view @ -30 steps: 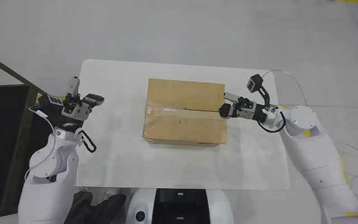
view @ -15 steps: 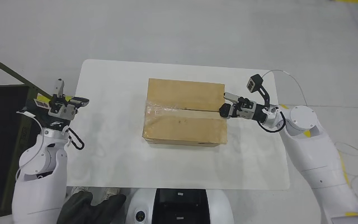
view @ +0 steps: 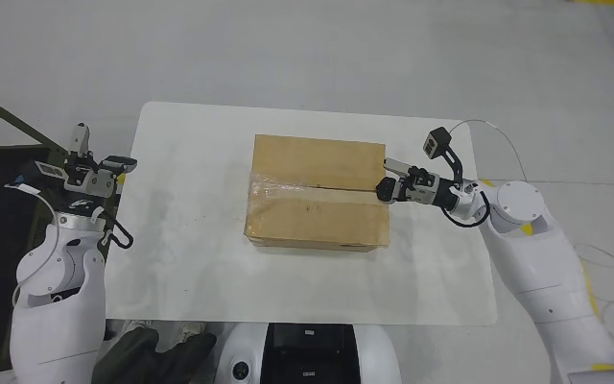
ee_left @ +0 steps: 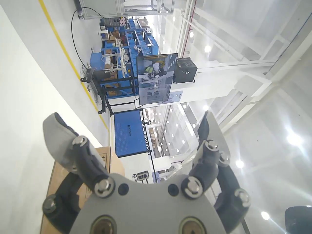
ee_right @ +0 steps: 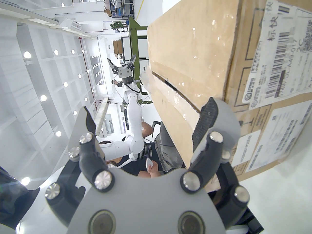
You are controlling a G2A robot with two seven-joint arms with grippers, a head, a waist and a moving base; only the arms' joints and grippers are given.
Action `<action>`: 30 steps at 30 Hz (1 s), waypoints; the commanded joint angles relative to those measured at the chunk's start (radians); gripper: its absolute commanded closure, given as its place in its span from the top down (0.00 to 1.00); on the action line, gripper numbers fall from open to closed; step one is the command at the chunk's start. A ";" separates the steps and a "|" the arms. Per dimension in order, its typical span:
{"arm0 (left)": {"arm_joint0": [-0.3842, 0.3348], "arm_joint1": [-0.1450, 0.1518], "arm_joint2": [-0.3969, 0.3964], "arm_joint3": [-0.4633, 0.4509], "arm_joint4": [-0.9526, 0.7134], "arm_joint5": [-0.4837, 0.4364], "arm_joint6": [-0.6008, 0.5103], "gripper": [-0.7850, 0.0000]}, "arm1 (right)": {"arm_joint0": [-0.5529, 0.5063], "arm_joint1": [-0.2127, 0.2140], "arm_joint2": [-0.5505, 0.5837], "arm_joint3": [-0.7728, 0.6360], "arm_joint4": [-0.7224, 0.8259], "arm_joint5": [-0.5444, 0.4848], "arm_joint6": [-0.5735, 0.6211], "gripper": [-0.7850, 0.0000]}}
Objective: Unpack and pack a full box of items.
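White table (view: 192, 259) carries one taped box (view: 317, 192) at its middle. Two grippers, both released: right gripper (view: 384, 182) at the box's right end by the seam, left gripper (ee_left: 131, 120) beyond the table's left edge (empty). Tugging the flap unbraced could drag the box sideways.

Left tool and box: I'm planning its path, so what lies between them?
Nothing but bare white table lies between the left tool and the box. The top view shows this stretch.
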 commanded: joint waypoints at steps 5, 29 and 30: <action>0.000 0.000 0.000 0.000 0.000 0.000 0.000 1.00 | 0.000 0.000 0.000 0.000 0.000 0.000 0.000 1.00; 0.000 0.000 0.000 0.000 0.000 0.000 0.000 1.00 | -0.032 0.003 0.028 -0.062 -0.006 0.026 -0.075 1.00; 0.000 0.000 0.000 0.000 0.000 0.000 0.000 1.00 | -0.038 0.004 0.034 -0.081 -0.004 0.032 -0.080 1.00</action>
